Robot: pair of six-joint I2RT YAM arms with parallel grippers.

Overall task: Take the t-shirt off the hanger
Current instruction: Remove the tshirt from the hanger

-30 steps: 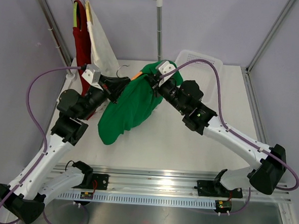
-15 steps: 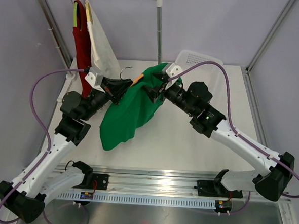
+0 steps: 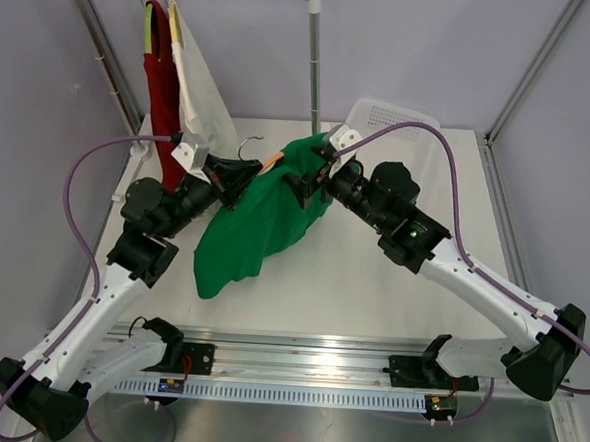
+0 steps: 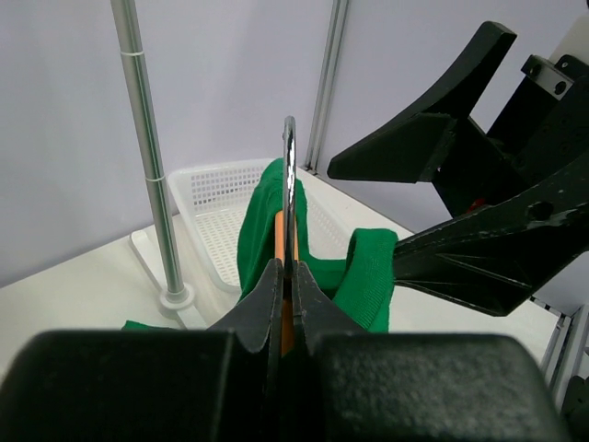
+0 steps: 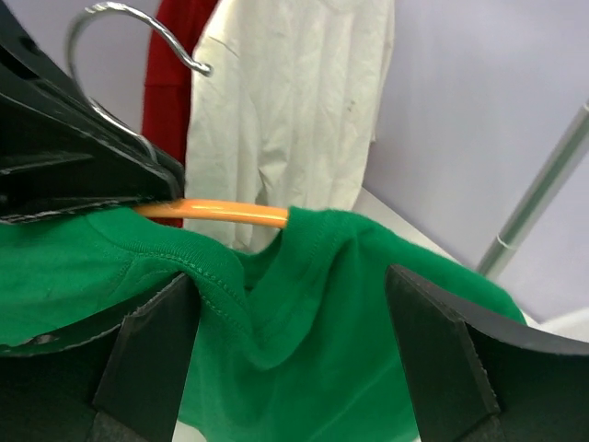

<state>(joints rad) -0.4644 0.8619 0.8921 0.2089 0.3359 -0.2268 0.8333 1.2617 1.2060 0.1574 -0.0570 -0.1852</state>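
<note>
White counter (image 3: 371,286) beneath pale lilac walls lies under the green cotton t-shirt (image 3: 260,219), which hangs on an orange hanger with a metal hook (image 5: 216,212), near a white mesh basket (image 3: 392,115). The left pincer (image 4: 285,276) is pressed together on the hanger's neck; the right pincer (image 5: 293,276) stands spread, the collar between its fingers. Cloth hides most of the hanger.

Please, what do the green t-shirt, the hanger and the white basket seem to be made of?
The green t-shirt: soft knit fabric, probably cotton, matte; it folds, with a ribbed, stitched collar. The hanger: smooth orange arm, likely plastic or coated, with a shiny metal hook. The white basket: apparently rigid plastic, with a fine grid of holes.
</note>
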